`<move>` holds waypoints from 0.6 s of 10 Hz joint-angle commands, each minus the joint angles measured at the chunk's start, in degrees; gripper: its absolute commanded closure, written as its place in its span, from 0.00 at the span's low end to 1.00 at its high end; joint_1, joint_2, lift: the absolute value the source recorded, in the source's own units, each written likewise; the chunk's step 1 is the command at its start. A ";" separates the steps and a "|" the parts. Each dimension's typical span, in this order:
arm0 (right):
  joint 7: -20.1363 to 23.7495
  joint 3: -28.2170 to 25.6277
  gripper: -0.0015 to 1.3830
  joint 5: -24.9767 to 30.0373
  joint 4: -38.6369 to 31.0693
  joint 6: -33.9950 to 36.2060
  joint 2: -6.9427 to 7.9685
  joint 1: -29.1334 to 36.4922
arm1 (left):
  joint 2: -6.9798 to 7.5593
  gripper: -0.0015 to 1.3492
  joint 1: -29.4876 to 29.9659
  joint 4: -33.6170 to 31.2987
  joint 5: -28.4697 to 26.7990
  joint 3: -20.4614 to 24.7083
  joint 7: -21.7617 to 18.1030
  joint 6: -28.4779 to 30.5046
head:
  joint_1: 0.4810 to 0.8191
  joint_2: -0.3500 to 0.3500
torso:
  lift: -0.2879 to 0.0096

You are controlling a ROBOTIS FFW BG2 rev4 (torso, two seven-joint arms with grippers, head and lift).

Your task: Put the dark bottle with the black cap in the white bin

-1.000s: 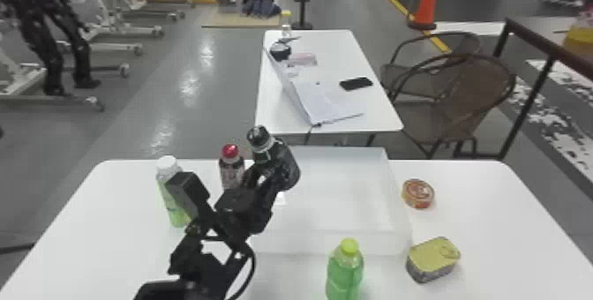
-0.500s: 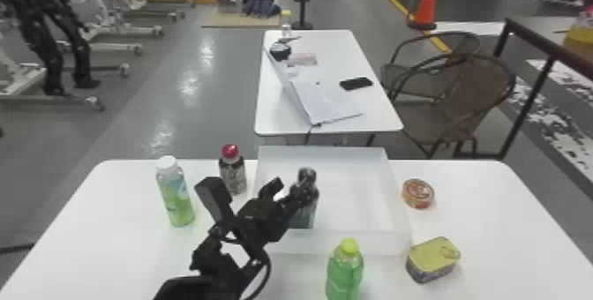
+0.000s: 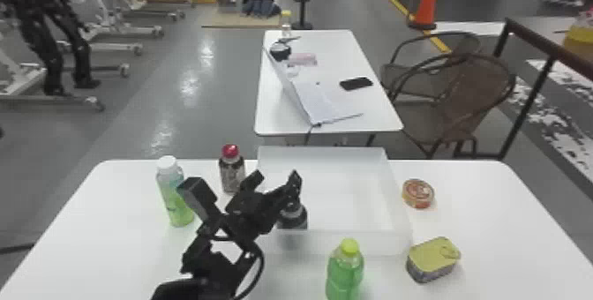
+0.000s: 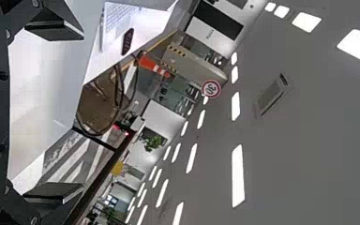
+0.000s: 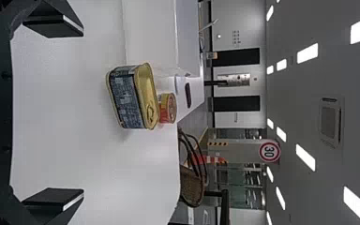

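My left gripper (image 3: 275,181) stands open over the left part of the white bin (image 3: 399,215). Right below it is the dark bottle (image 3: 293,218), inside the bin at the left front, its lower part behind the front wall and its top partly covered by the gripper. Nothing lies between the fingers of the left gripper (image 4: 82,111) in its wrist view. The right gripper (image 5: 82,111) is open and idle, facing the table with the yellow-lidded can (image 5: 133,96) beyond its fingers.
Left of the bin stand a green-labelled bottle (image 3: 174,197) with a white cap and a red-capped bottle (image 3: 232,173). A green bottle (image 3: 345,272) is at the bin's front; a round tin (image 3: 418,194) and a rectangular can (image 3: 431,261) sit to its right.
The dark bottle, earlier in the left gripper above the bin's back left, came down into the bin and now sits nearer its front left. The left gripper has let go and moved slightly down.
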 commanded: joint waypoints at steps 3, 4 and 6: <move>-0.01 0.18 0.07 0.09 -0.09 0.00 0.00 -0.06 | 0.35 0.12 12.75 -11.66 -9.11 8.55 5.85 -5.54 | 0.20 0.50 | 0.63; -0.01 0.18 0.07 0.18 -0.27 0.00 0.00 0.11 | 0.09 0.12 18.29 -15.35 -12.71 12.77 8.05 -5.36 | 0.20 0.50 | 0.63; -0.01 0.09 0.07 0.26 -0.62 0.00 -0.09 0.46 | -0.15 0.12 26.73 -19.83 -17.46 17.95 12.79 -9.14 | 0.20 0.50 | 0.63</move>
